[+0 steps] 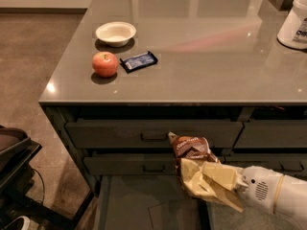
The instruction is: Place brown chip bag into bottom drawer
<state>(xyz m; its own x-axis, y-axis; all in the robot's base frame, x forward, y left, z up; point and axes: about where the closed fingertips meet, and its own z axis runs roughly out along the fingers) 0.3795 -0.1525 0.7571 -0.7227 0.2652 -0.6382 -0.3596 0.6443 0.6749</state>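
A grey counter (201, 61) stands above the open bottom drawer (129, 198). From the right reaches the robot's white arm (276, 195). The brown chip bag (189, 148) is held upright over the drawer's floor, before the closed drawer fronts (115, 133). The gripper (200, 178) is clamped on the bag's lower half. On the counter sit a white bowl (115, 33), an apple (105, 63) and a blue wrapper (138, 61).
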